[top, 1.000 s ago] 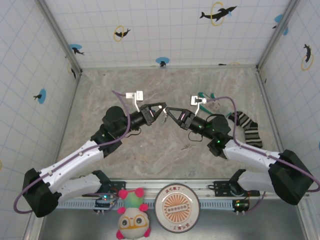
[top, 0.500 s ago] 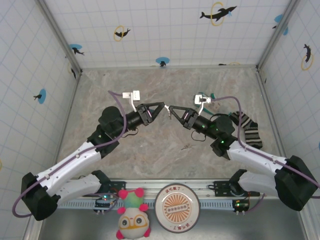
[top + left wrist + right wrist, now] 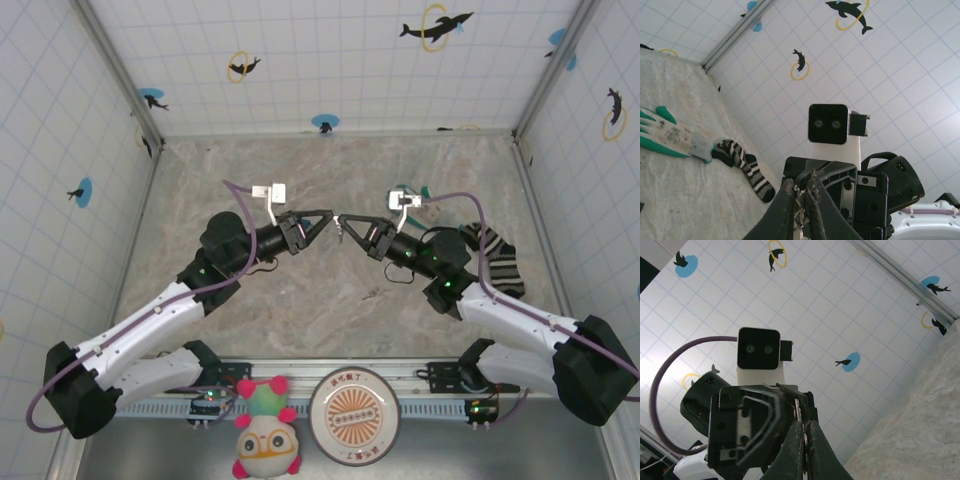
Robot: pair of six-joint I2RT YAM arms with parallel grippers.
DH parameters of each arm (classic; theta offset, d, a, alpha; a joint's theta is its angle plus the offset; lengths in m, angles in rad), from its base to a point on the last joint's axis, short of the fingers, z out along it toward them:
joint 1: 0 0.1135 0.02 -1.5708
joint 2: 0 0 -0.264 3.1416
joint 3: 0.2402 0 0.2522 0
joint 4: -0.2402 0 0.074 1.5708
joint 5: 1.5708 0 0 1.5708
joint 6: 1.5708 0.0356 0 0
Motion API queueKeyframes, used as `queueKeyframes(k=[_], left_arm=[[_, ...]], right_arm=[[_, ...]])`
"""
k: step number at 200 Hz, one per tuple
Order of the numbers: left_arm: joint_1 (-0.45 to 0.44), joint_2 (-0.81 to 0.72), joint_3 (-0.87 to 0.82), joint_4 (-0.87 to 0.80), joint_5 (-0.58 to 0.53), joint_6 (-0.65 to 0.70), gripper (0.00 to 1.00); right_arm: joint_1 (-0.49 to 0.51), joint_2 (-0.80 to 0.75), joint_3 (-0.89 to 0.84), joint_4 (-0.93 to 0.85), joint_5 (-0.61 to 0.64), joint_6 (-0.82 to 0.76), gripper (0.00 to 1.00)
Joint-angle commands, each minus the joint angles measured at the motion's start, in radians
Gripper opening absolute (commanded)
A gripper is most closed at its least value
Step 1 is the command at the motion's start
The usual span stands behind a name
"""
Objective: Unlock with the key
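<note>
The right gripper [image 3: 343, 219] is pinched shut on a thin silver sliver, seemingly the key [image 3: 799, 414], and has closed the brief gap to the left gripper [image 3: 328, 214], which is slightly open. Meeting tip to tip above the table [image 3: 300, 320], they look mid-handover, with nothing unlocked yet.

From above, the left gripper [image 3: 327, 217] and right gripper [image 3: 343, 220] meet tip to tip, and whatever sits between them is too small for me to name. My right wrist camera shows a thin silver sliver [image 3: 798, 412], its lower part buried between the pressed-together fingers. On the left wrist camera the glove [image 3: 665, 132] runs off the left edge. The sock [image 3: 497, 258], near the right edge of the table [image 3: 300, 320], is half hidden by the right arm [image 3: 520, 320].
</note>
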Motion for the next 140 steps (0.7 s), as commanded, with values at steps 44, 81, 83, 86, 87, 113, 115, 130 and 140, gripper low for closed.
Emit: queueKeyframes(k=[44, 81, 83, 86, 87, 113, 115, 130, 140], left_arm=[[0.004, 0.01, 0.011, 0.047, 0.034, 0.001, 0.0], [0.004, 0.007, -0.006, 0.068, 0.008, -0.018, 0.0], [0.004, 0.007, -0.008, 0.07, 0.008, -0.02, 0.0], [0.004, 0.006, -0.01, 0.074, 0.006, -0.023, 0.0], [0.004, 0.006, -0.01, 0.076, 0.006, -0.024, 0.0], [0.003, 0.008, -0.02, 0.097, 0.003, -0.033, 0.0], [0.004, 0.008, -0.022, 0.097, 0.002, -0.034, 0.0], [0.004, 0.006, -0.027, 0.105, -0.001, -0.038, 0.0], [0.003, 0.005, -0.027, 0.106, -0.003, -0.04, 0.0]], right_arm=[[-0.013, -0.021, 0.024, -0.01, -0.011, -0.02, 0.01], [-0.022, -0.053, 0.012, -0.043, 0.031, -0.023, 0.37], [-0.022, -0.055, 0.011, -0.042, 0.033, -0.023, 0.38], [-0.024, -0.058, 0.009, -0.042, 0.036, -0.023, 0.39], [-0.025, -0.059, 0.008, -0.042, 0.037, -0.023, 0.39], [-0.012, -0.071, -0.011, -0.018, 0.067, -0.017, 0.47], [-0.011, -0.071, -0.011, -0.018, 0.067, -0.017, 0.47], [0.003, -0.064, -0.013, -0.012, 0.074, -0.017, 0.46], [0.009, -0.057, -0.013, 0.0, 0.074, -0.013, 0.44]])
